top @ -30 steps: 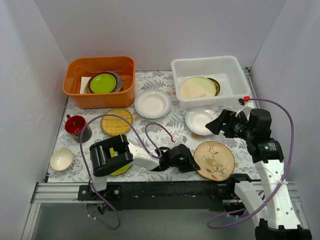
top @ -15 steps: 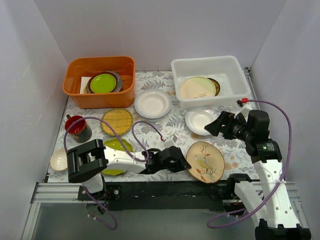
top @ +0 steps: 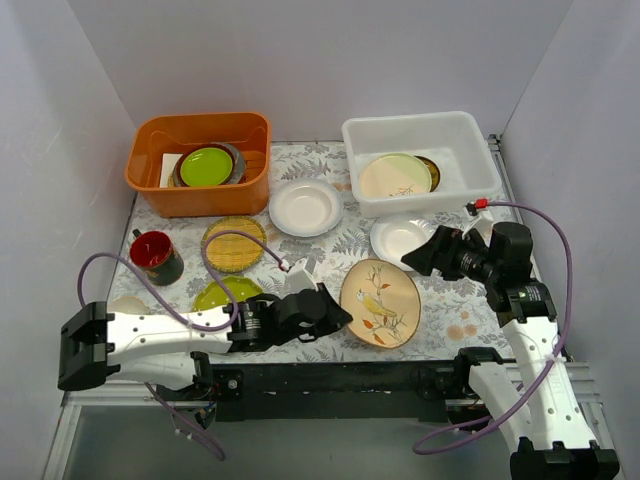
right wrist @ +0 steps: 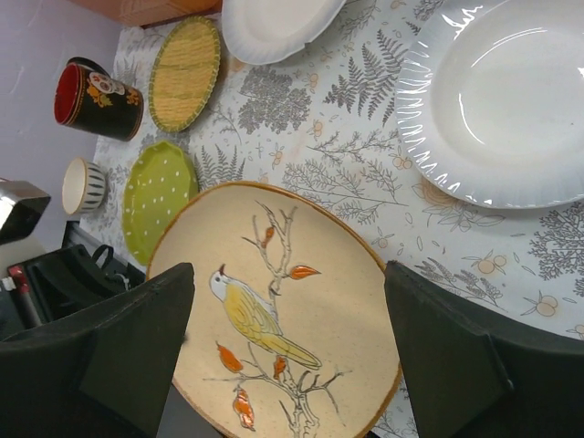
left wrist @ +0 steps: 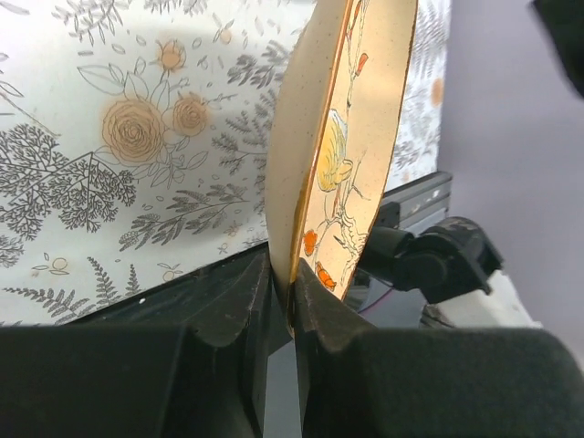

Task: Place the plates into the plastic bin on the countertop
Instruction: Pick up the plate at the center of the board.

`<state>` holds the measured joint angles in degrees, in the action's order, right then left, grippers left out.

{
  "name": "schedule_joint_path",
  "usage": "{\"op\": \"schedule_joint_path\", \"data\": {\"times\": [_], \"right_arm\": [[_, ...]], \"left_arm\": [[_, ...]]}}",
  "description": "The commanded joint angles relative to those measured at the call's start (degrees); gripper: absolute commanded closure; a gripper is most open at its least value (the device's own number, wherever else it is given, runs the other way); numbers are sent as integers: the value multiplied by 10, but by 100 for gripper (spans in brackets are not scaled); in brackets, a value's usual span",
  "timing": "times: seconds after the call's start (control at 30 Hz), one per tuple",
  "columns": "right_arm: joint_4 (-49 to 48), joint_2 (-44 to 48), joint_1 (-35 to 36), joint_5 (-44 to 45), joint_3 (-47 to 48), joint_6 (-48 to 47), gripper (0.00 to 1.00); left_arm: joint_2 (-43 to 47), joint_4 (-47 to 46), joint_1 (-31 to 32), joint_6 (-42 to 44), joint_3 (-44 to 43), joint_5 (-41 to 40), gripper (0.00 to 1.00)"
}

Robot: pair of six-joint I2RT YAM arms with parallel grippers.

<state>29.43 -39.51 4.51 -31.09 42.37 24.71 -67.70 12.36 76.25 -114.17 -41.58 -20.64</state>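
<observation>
My left gripper [top: 337, 313] is shut on the rim of a cream plate [top: 380, 302] painted with a yellow bird, and holds it tilted above the countertop [top: 330, 250]. In the left wrist view the plate [left wrist: 351, 137] stands on edge between the closed fingers [left wrist: 246, 301]. My right gripper [top: 420, 255] hangs open just behind it, apart from it, with the bird plate [right wrist: 274, 310] below its spread fingers. The plastic bin [top: 400, 122] at the back right holds a pale plate [top: 395, 176]. Two white plates [top: 305, 207] [top: 400, 240], a woven plate [top: 233, 243] and a dotted lime plate [top: 225, 293] lie on the countertop.
An orange tub [top: 198, 190] at the back left holds a plain lime plate on grey dishes. A red mug [top: 155, 255] stands at the left, with a small striped bowl [right wrist: 80, 185] near the left front edge. The left arm [top: 160, 335] stretches along the front edge.
The left gripper has lifted the bird plate off the front right of the countertop and carried it left and back, tilting it up. The right gripper has edged slightly left.
</observation>
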Motion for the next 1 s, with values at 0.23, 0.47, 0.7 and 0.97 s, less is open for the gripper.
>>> {"op": "schedule_joint_path", "data": {"times": [0.23, 0.47, 0.7, 0.97], "right_arm": [[-101, -4, -1, -94, -43, 27, 4], [-147, -5, -1, -142, -75, 58, 3], [-193, -7, -1, -187, -111, 73, 3], [-223, -15, -1, -230, -141, 82, 12]], "left_arm": [[168, 47, 2, -4, -20, -108, 100], [193, 61, 2, 11, -39, -118, 100], [189, 38, 2, 36, -55, -107, 100], [169, -14, 2, 57, -65, -77, 100]]}}
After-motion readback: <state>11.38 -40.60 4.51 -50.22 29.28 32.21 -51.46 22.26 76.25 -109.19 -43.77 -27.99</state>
